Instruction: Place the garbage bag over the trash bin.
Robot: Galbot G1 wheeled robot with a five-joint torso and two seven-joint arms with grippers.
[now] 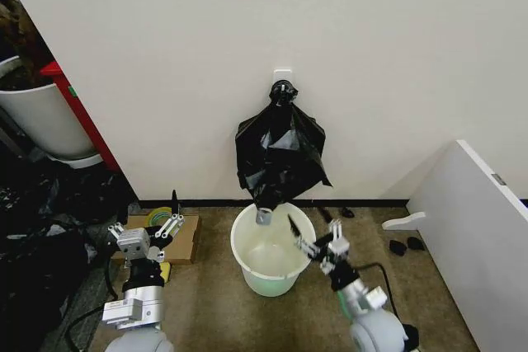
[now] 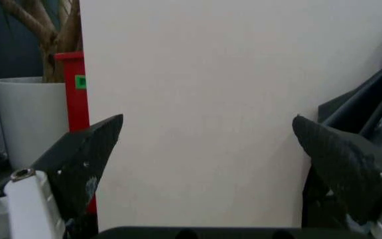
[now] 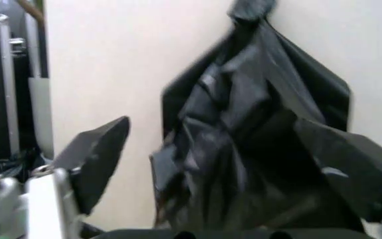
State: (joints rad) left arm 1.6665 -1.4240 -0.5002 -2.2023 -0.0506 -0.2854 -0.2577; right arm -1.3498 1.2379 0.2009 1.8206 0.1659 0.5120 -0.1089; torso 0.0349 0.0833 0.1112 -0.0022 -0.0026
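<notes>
Cream wall fills the upper half of the head view, and brown carpet floor lies at the bottom; the garbage bag [image 1: 280,154] hangs at the centre of the frame from a small hook on the wall, gathered at its top and spreading downward, with its lowest tip just above the trash bin [image 1: 272,260]; the bin stands on the floor at lower centre, mouth bare.

I judge the bag very light, soft and slippery; thin film like this will crumple and slide between hard fingers, so a hold on a thick fold at the lower edge, where several layers bunch, seems safest; the bin looks stiff and light, and could tip if the film drags on it.

At lower left the left pincer [image 1: 171,227] waits released, well apart from the bag; the right pincer [image 1: 307,239] is at the bin's right rim, also released, and its wrist view faces the bag closely.

I can read no brand, label or writing anywhere.
</notes>
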